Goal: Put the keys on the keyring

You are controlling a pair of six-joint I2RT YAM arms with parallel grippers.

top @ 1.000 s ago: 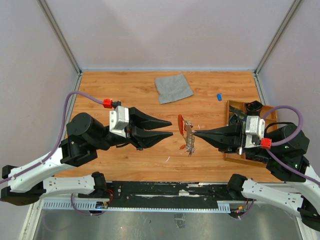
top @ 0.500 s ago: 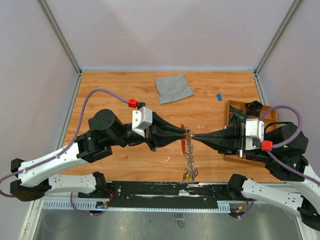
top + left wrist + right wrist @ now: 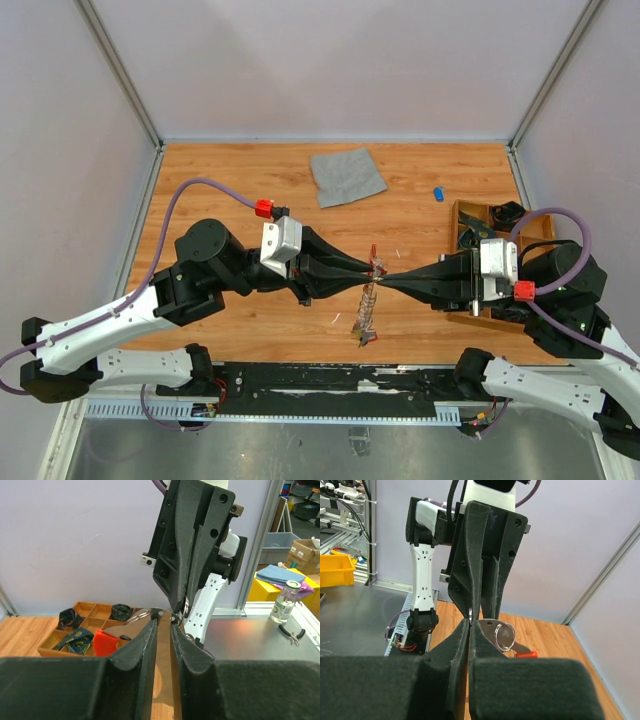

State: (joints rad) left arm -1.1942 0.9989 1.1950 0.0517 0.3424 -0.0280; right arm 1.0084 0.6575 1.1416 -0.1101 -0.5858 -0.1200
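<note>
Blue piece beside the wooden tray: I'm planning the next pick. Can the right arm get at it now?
Probably not yet. The way to the blue piece looks free, but the right gripper has its fingers shut on the keyring.

My top camera sits high behind my 2 bases and looks down on the whole table (image 3: 250,190) from far off. My left wrist camera peers along my left tool (image 3: 164,622) at my right tool (image 3: 180,609), very close. The right wrist camera faces back the other way. All 3 views share the keyring (image 3: 367,305) where my tips meet.
</note>
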